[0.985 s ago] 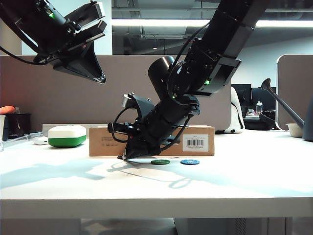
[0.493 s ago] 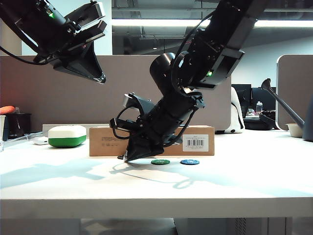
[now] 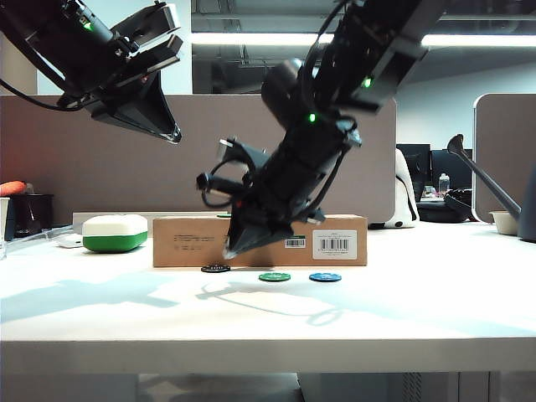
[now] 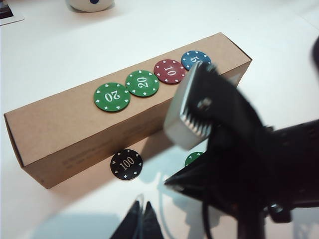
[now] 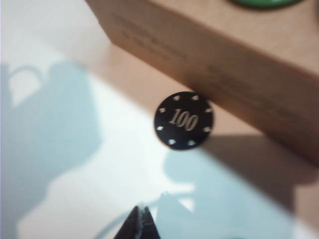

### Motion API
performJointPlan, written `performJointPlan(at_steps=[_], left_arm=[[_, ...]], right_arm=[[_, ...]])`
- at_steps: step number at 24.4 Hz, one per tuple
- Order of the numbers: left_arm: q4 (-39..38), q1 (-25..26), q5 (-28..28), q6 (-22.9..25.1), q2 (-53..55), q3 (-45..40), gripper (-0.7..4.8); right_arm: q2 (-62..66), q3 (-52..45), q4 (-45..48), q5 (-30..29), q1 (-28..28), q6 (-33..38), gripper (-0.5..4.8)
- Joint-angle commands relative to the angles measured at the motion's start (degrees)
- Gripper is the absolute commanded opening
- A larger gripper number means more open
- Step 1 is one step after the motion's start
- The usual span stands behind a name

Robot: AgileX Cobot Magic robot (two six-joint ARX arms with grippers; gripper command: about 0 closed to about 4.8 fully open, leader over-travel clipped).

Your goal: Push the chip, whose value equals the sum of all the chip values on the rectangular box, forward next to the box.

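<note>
Black chip (image 5: 184, 121) marked "100"

desk (image 3: 402, 310): white, flat, filling the lower half of the exterior frame
rectangular box (image 3: 180, 241): long brown cardboard, lying on the desk at centre frame, white barcode label toward its right end
chip (image 3: 215, 269): black, marked 100, flat on the desk just in front of the box, left of centre
green chip (image 3: 275, 276): on the desk, right of the black one
blue chip (image 3: 325, 276): on the desk, right of the green one
white-and-green case (image 3: 115, 233): on the desk, left of the box
</note>
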Motion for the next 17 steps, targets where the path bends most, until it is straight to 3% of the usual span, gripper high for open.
performJointPlan(at_steps=[1,4,10,17], left_arm=[[0.7,0.0,0.2,0.2,-0.3,0.0,-0.05],[0.7,0.0,0.2,0.2,-0.4,0.0,-0.05],[0.7,0.0,0.2,0.2,-0.7,0.0,-0.05],[0.7,0.0,0.2,0.2,-1.0,0.0,-0.05]], right_arm=[[-4.6,0.0,-0.7,5.2,0.1,0.0,-0.05],[-7.3,-0.1,-2.1,11.5,0.0,-0.5,-0.05],[-10.6,-1.9,-5.6,11.6,-0.9,-0.7,-0.05],[-18.3,-13.0,-4.7,13.0,-1.2,0.4,-0.05]])
